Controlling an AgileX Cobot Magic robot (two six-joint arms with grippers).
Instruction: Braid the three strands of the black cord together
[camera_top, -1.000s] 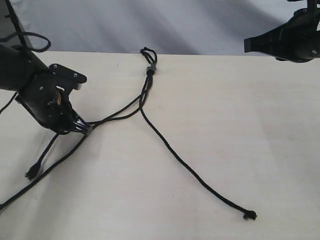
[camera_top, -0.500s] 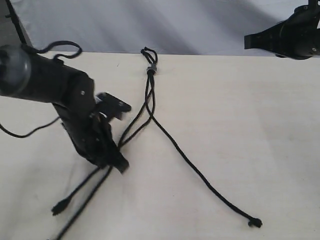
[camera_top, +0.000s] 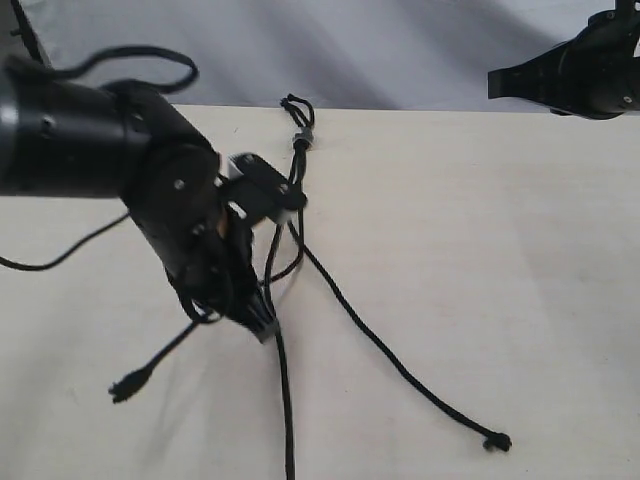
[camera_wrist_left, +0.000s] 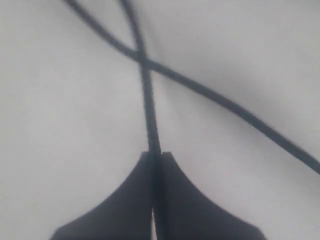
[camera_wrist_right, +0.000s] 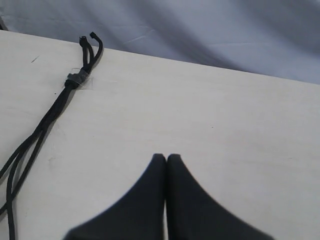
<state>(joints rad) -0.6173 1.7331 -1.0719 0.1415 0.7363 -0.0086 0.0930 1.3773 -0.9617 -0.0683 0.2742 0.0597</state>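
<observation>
The black cord (camera_top: 296, 165) lies on the pale table, its grey band (camera_top: 302, 138) and short loops at the far edge. The band (camera_wrist_right: 75, 80) also shows in the right wrist view. My left gripper (camera_top: 262, 328) is shut on one strand (camera_wrist_left: 148, 100), which runs out of the jaws and crosses a second strand (camera_wrist_left: 225, 102). The held strand ends in a knotted tip at the left. A second strand trails down to the near edge. The third runs right to its tip (camera_top: 497, 441). My right gripper (camera_wrist_right: 166, 157) is shut on nothing, high over the table.
The right arm (camera_top: 575, 75) hangs above the far right corner. A loose robot cable (camera_top: 60, 250) loops from the left arm over the table's left side. A grey cloth backdrop (camera_top: 400, 50) stands behind the far table edge.
The left arm has swung right toward the table's middle, dragging its held strand with it. Both left strands now lie nearer the centre. The right arm has not moved.
</observation>
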